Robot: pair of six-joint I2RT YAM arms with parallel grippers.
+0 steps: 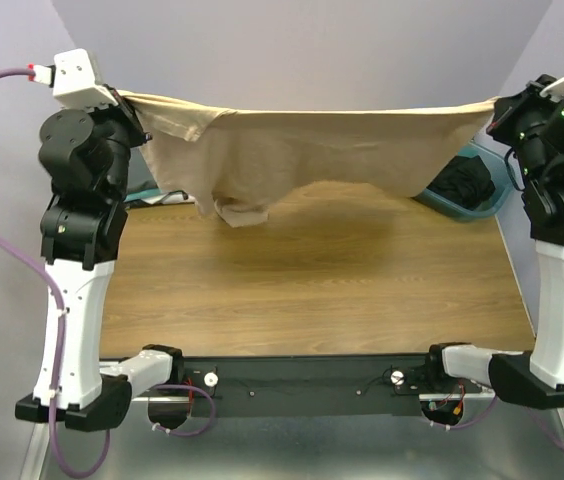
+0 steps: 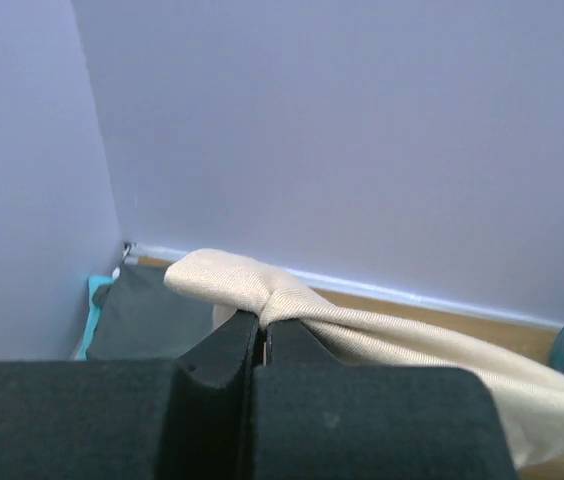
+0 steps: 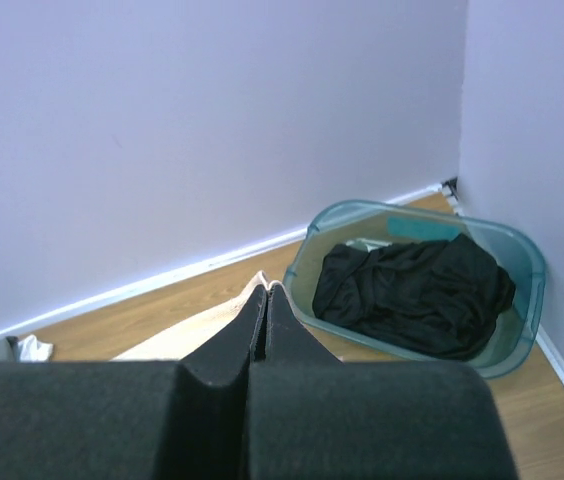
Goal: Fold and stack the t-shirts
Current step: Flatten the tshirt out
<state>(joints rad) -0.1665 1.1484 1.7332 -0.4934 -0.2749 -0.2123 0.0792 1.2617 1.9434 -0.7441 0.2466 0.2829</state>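
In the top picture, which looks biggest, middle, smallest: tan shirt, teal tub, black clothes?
Largest: tan cloth t-shirt, held stretched.
Then: teal plastic tub, partly hidden.
Smallest: black crumpled clothes inside it.

Robot lab: table-bolted arms (image 1: pixel 74 300), blank partitions (image 1: pixel 302 50)

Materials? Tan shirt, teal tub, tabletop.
Tan shirt: soft, knit-looking cloth, matte; it sags and creases where it hangs. Tub: translucent teal plastic, smooth; see-through walls. Tabletop: wood-grain pattern, slight sheen; possibly laminate rather than solid wood.
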